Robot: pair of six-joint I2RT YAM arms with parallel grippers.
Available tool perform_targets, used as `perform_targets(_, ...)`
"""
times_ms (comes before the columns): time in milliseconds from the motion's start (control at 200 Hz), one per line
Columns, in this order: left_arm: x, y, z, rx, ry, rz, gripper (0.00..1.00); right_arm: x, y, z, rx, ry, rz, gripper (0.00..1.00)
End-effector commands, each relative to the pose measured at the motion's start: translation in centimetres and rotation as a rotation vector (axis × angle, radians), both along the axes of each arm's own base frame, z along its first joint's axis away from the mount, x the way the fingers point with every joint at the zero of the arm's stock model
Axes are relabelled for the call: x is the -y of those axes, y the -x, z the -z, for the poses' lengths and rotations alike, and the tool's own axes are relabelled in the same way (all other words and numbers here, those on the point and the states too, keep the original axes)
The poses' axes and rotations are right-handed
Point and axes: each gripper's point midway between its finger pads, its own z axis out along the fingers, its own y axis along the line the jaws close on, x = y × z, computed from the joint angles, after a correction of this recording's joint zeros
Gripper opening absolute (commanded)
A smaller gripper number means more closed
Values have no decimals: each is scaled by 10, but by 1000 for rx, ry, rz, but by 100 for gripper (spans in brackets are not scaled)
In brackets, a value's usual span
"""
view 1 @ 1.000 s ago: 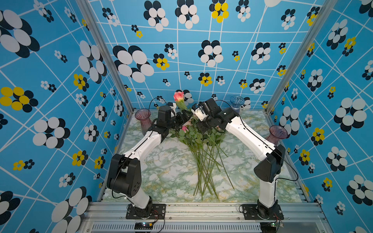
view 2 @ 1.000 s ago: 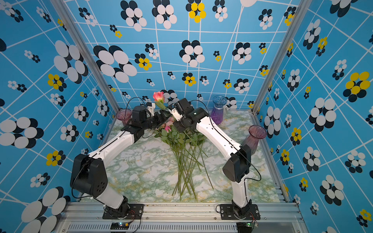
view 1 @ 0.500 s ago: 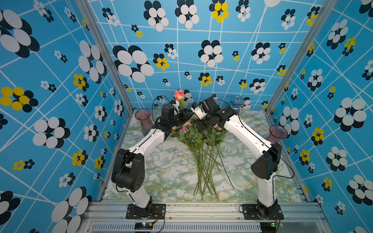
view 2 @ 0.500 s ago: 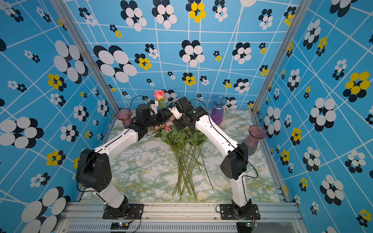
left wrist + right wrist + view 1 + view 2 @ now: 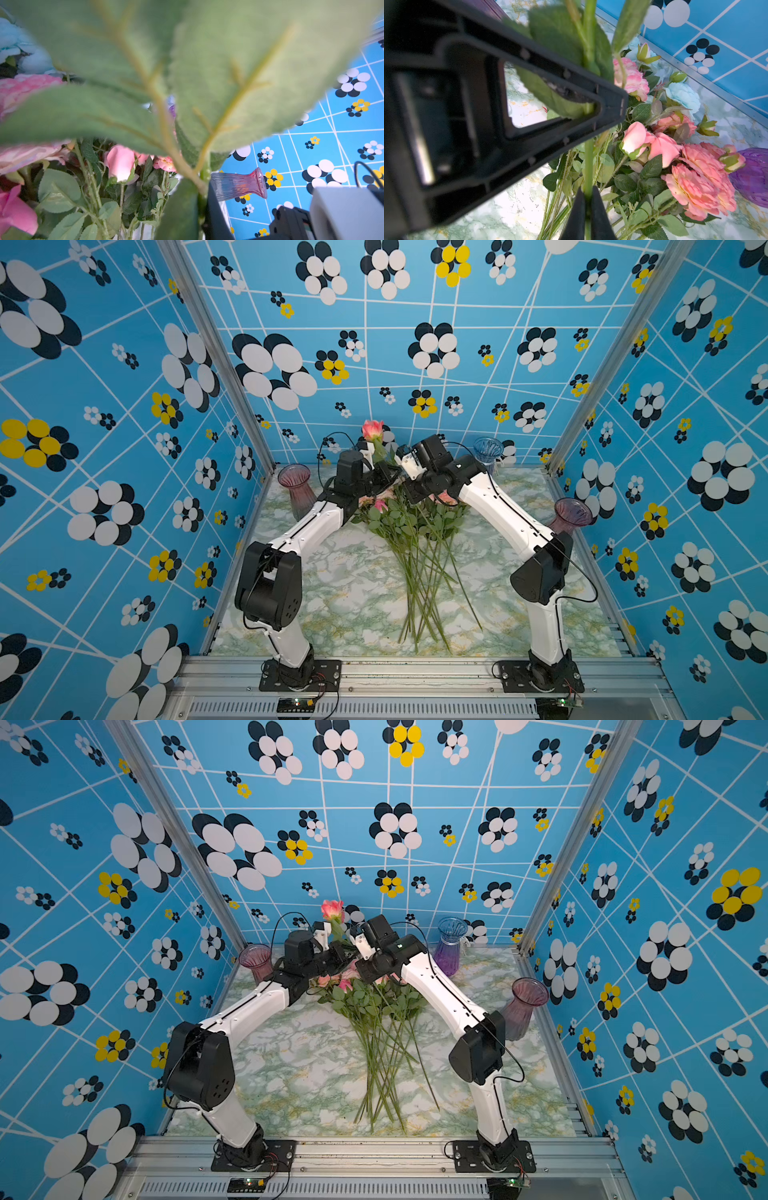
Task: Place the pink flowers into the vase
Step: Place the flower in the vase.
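The pink rose on its long green stem [image 5: 372,430] stands roughly upright at far centre, bloom up, pinched by the right gripper, the left gripper [image 5: 591,108] closing on it. The pink ribbed glass vase [image 5: 296,491] stands far left, nearer the left arm [image 5: 316,526].

Both top views: high above the arm bases [image 5: 299,672], facing down toward the back wall [image 5: 415,344], far off, sharing the whole marble tabletop [image 5: 332,593]. Left wrist: hard against leaves [image 5: 228,72], looking across to a pink vase [image 5: 239,185]. Right wrist: close on the raised rose stem [image 5: 588,166], facing down onto pink flowers [image 5: 695,182], also in left wrist's view.
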Motion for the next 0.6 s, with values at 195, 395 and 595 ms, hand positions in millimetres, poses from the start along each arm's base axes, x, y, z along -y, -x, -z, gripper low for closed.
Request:
perform_targets(195, 6, 6, -15, 60, -60, 50, 0, 4, -4, -4, -18, -28, 33, 8)
perform_targets(395, -12, 10, -29, 122, -205, 10, 0, 17, 1, -17, -9, -37, 57, 24)
perform_targets(595, -40, 5, -53, 181, -290, -52, 0, 36, 14, -37, 19, -58, 73, 49)
